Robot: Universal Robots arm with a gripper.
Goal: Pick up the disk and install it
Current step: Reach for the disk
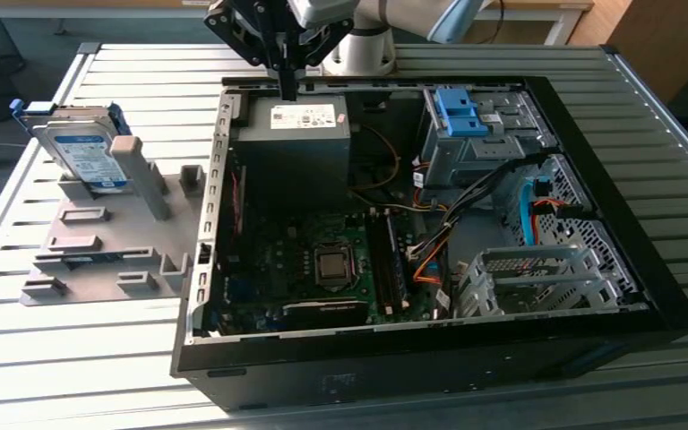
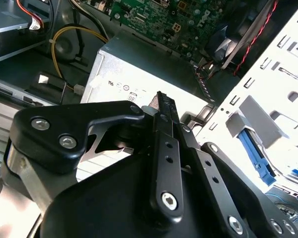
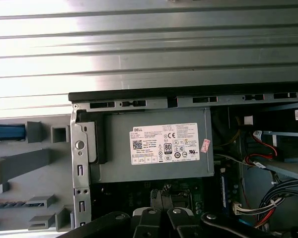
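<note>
Black gripper [image 1: 287, 92], fingers pressed together and empty, points straight down at the case's [image 1: 631, 296] twelve-o'clock edge; disk [image 1: 85, 154] stands at nine o'clock.

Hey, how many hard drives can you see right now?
1. The disk stands on edge in the grey holder at the exterior view's left, outside the computer case. More may be hidden inside the case.
</note>
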